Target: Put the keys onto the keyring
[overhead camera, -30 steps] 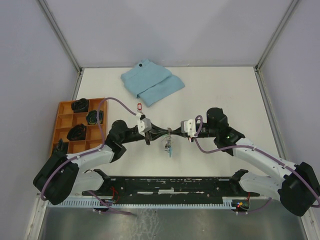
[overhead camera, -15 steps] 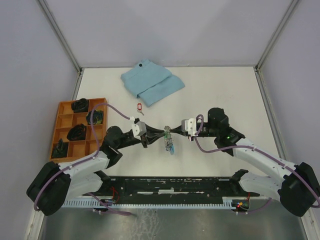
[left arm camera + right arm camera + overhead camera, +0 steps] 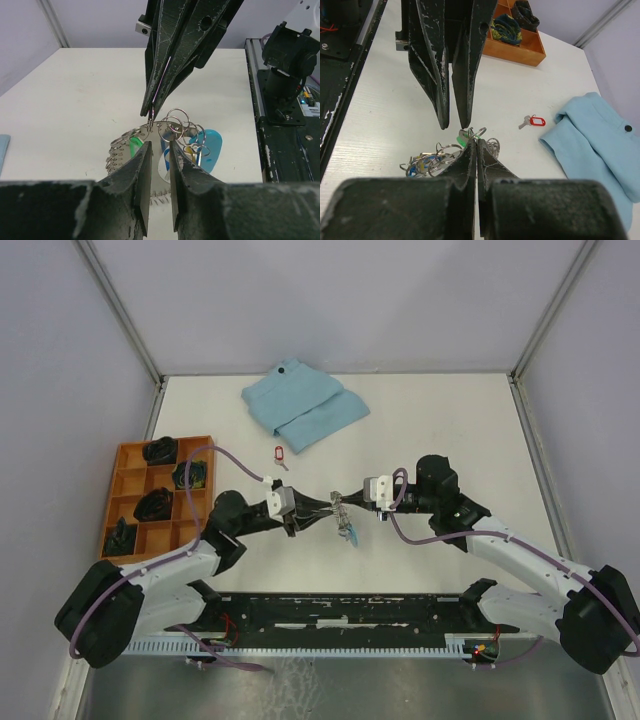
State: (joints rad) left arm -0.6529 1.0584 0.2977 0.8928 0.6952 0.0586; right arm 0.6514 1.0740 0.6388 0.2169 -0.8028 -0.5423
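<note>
The keyring, a bunch of grey metal rings, hangs between my two grippers at mid table. My right gripper is shut on one of its rings; its closed tips show in the right wrist view and in the left wrist view. The blue-tagged key and the green-tagged key hang in the bunch. My left gripper is open, jaws a narrow gap apart, just left of the bunch and holding nothing. The red-tagged key lies alone on the table, also in the right wrist view.
A folded light-blue cloth lies at the back of the table. An orange compartment tray with dark items stands at the left edge. A black rail runs along the near edge between the arm bases.
My left arm has drawn back to the left and its gripper now stands just off the bunch. The bunch has shifted slightly right and the blue tag has swung right.
</note>
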